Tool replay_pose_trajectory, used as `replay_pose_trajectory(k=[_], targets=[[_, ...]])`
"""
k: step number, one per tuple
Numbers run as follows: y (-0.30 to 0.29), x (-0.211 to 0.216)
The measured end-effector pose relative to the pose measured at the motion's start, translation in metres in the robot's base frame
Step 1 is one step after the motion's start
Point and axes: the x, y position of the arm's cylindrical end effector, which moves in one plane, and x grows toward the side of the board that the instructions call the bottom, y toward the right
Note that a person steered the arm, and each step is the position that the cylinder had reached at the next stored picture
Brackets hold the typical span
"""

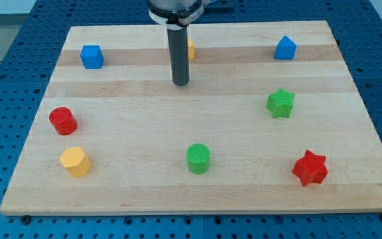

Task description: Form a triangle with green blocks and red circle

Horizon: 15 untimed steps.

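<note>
Dark rod over a wooden counter (244,199) with scattered coloured blocks.
My tip (180,84), a plain rod holding nothing, stood well apart from the green star block (280,103), green cylinder block (198,159) and red cylinder block (63,121).

Looked like a robotics lab bench to me. The wooden board (111,192) sat on a blue perforated table (5,79) with a regular grid of holes, the kind used for bolting rigs down. A dark rod hung from a machine mount at the view's top, my tip (180,84) on the board, with small plastic-looking coloured blocks scattered around it.
</note>
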Motion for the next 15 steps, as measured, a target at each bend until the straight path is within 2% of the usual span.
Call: replay_pose_trajectory(k=[1, 3, 5, 6, 7, 9, 10, 11, 12, 13, 15], targets=[[0.0, 0.0], [-0.079, 0.006], [-0.088, 0.069], [-0.025, 0.106], [-0.009, 0.135], [0.037, 0.15], [0.047, 0.171], [0.03, 0.164], [-0.054, 0.13], [-0.119, 0.135], [-0.208, 0.142]])
